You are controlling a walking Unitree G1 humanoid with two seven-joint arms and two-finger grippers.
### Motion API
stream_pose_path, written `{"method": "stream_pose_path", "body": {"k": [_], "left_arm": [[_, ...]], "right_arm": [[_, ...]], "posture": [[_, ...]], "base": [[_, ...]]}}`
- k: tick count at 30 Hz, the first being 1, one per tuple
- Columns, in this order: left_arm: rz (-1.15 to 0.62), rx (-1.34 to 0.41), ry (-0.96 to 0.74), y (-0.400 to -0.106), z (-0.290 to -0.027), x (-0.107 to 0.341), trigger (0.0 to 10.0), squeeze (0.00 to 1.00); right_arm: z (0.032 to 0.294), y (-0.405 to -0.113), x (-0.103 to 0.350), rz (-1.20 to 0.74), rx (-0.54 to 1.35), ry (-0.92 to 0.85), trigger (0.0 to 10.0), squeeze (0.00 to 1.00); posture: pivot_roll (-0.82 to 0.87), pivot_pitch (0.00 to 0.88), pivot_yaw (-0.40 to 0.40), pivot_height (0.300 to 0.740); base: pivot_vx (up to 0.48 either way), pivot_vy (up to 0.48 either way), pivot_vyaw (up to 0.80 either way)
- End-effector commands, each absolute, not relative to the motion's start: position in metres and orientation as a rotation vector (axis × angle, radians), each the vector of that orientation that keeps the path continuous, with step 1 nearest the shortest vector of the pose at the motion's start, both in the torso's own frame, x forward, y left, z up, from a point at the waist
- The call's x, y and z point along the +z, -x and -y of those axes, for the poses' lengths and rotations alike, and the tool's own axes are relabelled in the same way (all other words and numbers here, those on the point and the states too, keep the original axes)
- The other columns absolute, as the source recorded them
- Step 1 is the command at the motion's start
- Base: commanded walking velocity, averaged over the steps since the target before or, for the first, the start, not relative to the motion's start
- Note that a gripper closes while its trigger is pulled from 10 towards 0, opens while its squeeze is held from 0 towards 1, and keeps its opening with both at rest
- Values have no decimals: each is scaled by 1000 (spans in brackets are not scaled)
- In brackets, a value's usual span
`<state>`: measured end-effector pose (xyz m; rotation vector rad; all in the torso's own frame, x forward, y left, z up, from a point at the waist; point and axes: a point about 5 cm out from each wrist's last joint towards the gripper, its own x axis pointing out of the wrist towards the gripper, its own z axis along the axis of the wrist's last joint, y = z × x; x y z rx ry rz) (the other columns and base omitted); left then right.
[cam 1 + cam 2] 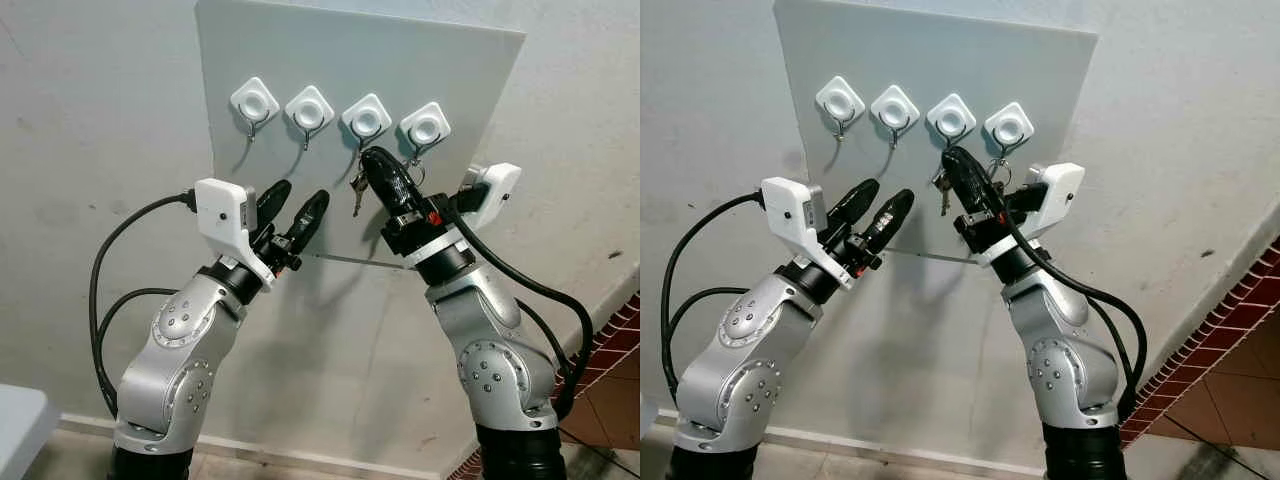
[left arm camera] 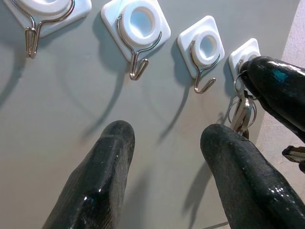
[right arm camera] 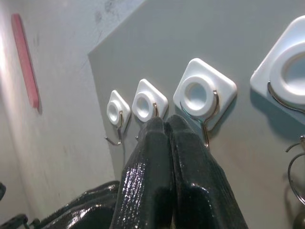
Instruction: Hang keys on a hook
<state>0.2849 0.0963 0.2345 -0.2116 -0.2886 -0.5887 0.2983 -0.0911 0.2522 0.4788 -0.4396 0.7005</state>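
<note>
Keys (image 1: pixel 357 190) dangle by their ring beside the right gripper (image 1: pixel 372 162), whose jaws are pressed together; whether they pinch the ring is unclear. Left gripper (image 1: pixel 297 200) waits, jaws apart, empty. Hanging step: next, confirm the ring sits on the third hook from the left.

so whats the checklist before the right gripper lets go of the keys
1. Keys ring seated on the third hook from the left: cannot tell, the right gripper hides the join.
2. Right gripper tip beside the ring: ok.
3. Right gripper fingers together: ok, shut.
4. Left gripper open, apart from the keys: ok.
5. Other hooks bare: no, the rightmost already has a key ring.
</note>
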Motion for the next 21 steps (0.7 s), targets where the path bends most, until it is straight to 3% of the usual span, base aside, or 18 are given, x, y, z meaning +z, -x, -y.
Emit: {"method": "stream_pose_path", "body": {"k": [1, 21], "left_arm": [[306, -600, 207, -284, -93, 241, 10000, 0], [307, -595, 214, -282, -93, 241, 10000, 0]], "right_arm": [[94, -302, 258, 458, 694, -498, 10000, 0], [87, -314, 255, 433, 682, -557, 10000, 0]], "posture": [[55, 0, -60, 740], [63, 0, -64, 740]], "base": [[0, 0, 0], [0, 0, 0]]}}
